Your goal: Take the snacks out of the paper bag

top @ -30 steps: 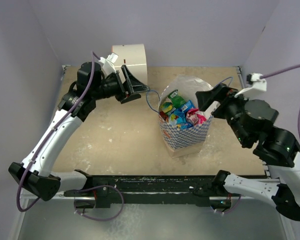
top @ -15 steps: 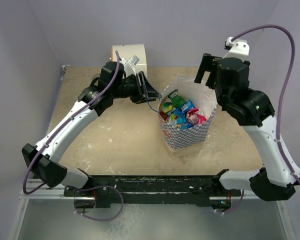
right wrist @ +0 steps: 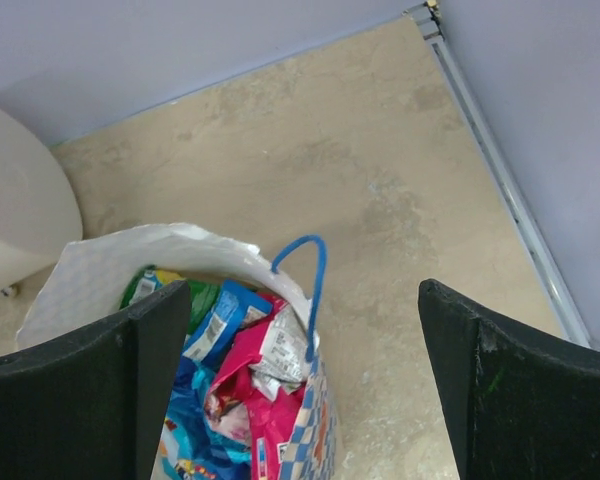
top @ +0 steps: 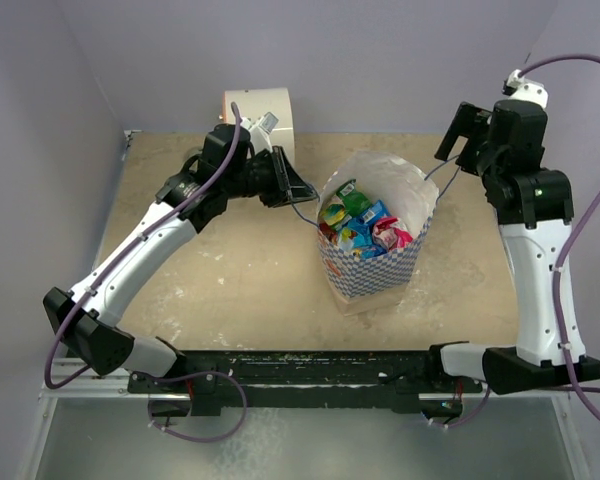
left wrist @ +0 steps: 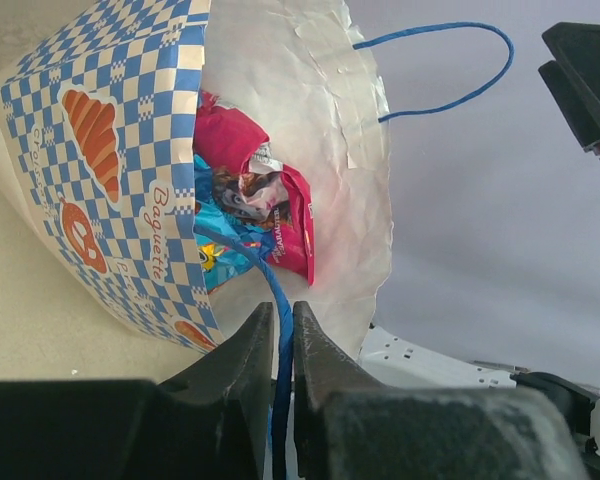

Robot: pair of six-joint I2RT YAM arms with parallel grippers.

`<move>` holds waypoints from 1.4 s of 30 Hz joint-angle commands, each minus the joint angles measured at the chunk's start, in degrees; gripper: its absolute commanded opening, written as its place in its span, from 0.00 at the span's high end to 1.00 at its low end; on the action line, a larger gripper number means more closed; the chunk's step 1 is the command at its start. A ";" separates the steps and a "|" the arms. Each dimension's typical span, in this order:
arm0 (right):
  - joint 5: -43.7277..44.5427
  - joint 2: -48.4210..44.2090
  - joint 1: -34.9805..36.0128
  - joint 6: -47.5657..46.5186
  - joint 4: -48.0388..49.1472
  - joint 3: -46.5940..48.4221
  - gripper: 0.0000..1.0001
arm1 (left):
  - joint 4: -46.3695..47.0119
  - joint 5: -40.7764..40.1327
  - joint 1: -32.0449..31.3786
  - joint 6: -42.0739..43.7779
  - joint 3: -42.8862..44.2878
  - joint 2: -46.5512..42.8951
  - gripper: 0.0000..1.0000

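Observation:
The blue-and-white checkered paper bag stands upright at mid-table with its mouth open. Several shiny snacks in red, pink, blue and green fill it. My left gripper is at the bag's left rim, shut on the near blue cord handle, which runs between its fingers. The left wrist view also shows the bag and pink and blue snacks. My right gripper hangs open above the bag's right rear. Its wrist view looks down on the far handle and the snacks.
A cream cylindrical box lies at the back, just behind the left gripper. It also shows at the left edge of the right wrist view. A metal rail runs along the table's near edge, and purple walls close in three sides.
The left gripper moved right to the bag's rim and closed on the cord handle. The right arm sank a little and swung from beside the bag to the back right, still open.

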 commanded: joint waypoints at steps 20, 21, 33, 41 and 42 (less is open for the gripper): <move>-24.27 1.56 0.99 -6.26 8.86 -10.12 1.00 | -6.56 -6.95 3.05 0.76 4.61 -3.76 1.00; -25.22 0.86 1.84 -5.70 8.71 -10.82 1.00 | -6.74 -6.60 4.31 0.54 4.58 -4.22 1.00; -39.52 3.38 12.72 1.85 12.25 -7.62 1.00 | -15.77 -9.30 18.06 3.67 7.90 -7.99 1.00; -43.52 12.57 26.32 3.27 14.72 0.54 1.00 | -22.91 -7.32 32.72 8.45 14.67 -8.87 1.00; -43.35 14.27 28.21 3.42 14.72 1.66 1.00 | -23.70 -5.52 35.29 8.98 15.93 -8.38 1.00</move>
